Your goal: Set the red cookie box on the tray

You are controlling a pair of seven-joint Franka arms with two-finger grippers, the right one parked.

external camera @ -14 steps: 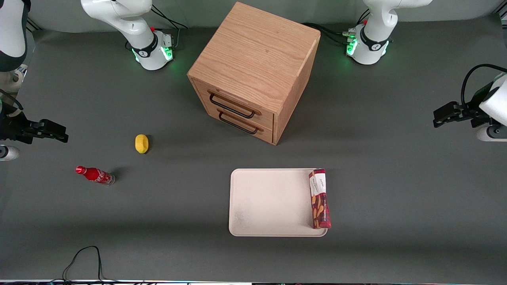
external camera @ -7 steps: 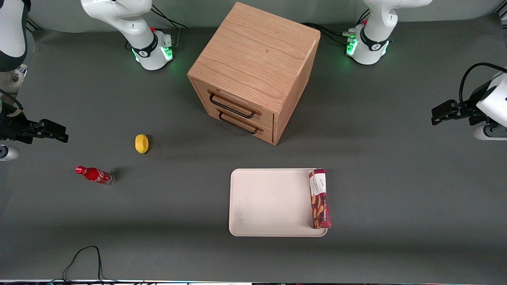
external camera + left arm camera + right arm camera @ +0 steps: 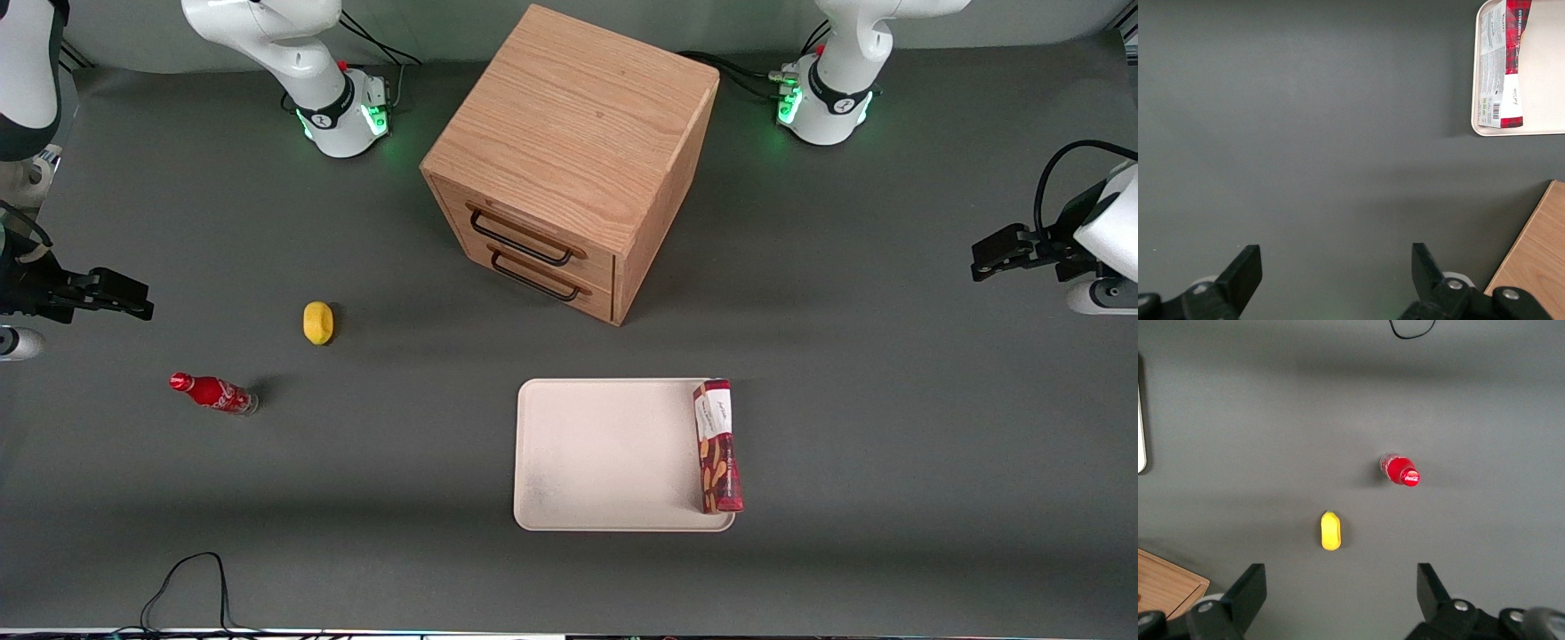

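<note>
The cookie box (image 3: 717,446) lies on the tray (image 3: 605,458), along its edge toward the working arm, in the lower middle of the front view. The gripper (image 3: 982,258), at the frame's right edge above the table, is wide open and holds nothing.

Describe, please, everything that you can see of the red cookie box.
The red cookie box is a long, narrow carton, seemingly cardboard, dark red with tan cookie pictures and a white label patch; the left wrist view shows a pale side with a barcode. It lies flat along the tray's edge toward the working arm's end, slightly skewed, its nearer end over the rim. Only the tray touches it. The gripper hovers far off toward that end of the table, jaws open and empty.
</note>
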